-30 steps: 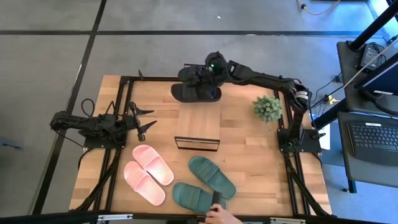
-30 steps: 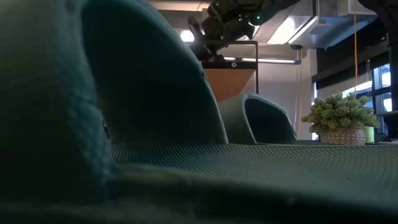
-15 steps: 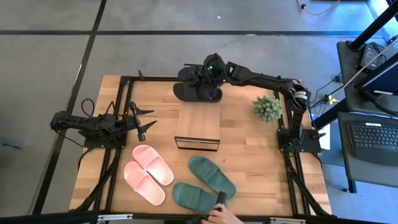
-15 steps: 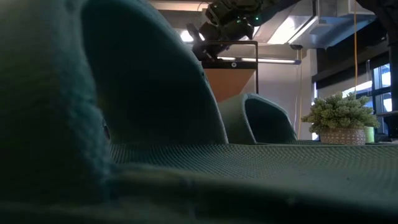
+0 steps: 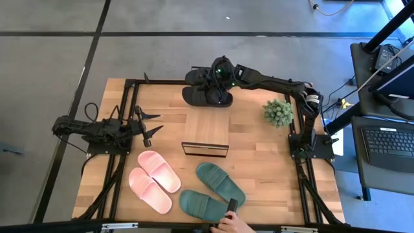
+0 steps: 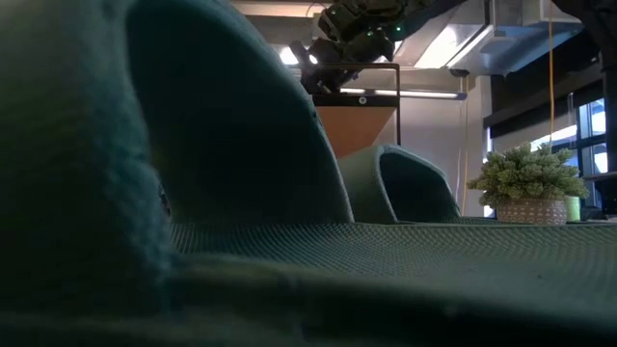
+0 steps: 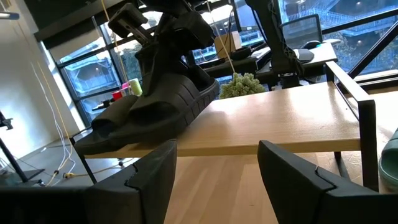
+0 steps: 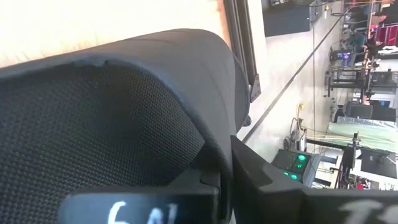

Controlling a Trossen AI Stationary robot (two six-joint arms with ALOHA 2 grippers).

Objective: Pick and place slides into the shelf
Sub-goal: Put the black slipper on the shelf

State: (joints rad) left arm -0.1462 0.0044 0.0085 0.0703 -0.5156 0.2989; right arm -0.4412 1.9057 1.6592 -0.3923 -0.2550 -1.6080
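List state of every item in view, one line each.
Black slide: gripped by right pincer, at the table's far edge.
Second black slide: beside it, free.
Pink slides: flat on table, unplaced.
Green slides: flat on table; a person's hand at one.
Shelf: black slides at top board's far end.
Left pincer: open, empty, waiting.
Plant: upright.

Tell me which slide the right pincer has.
A black slide at the table's far edge, shut in the right pincer. The pink pair and green pair lie near, a person's hand at one green slide.
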